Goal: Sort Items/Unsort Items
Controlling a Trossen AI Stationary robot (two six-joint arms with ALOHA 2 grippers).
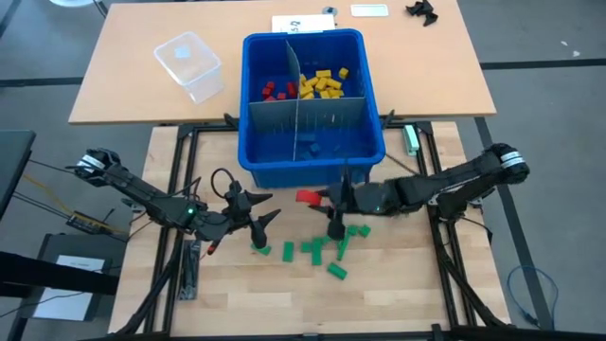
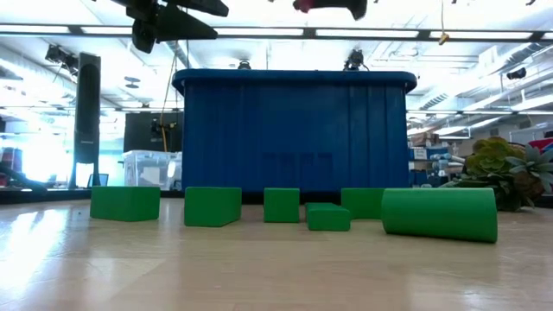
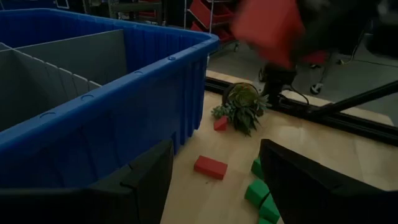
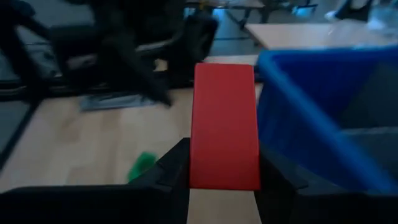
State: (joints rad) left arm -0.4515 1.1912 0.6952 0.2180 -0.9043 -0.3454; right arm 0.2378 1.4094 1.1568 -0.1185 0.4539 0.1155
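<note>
Wooden table point(image 1: 227, 284) under blue bin point(image 1: 312, 156), green blocks point(image 1: 317, 251)

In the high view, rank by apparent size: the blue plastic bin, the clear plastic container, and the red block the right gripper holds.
1. Blue plastic bin, clearly largest.
2. Clear plastic container.
3. Red block in the right gripper, smallest, though raised slightly nearer the camera.

right gripper point(image 1: 317, 198) holds red block point(image 1: 307, 196) | green blocks point(image 1: 327, 248) on table point(image 1: 284, 294)
</note>
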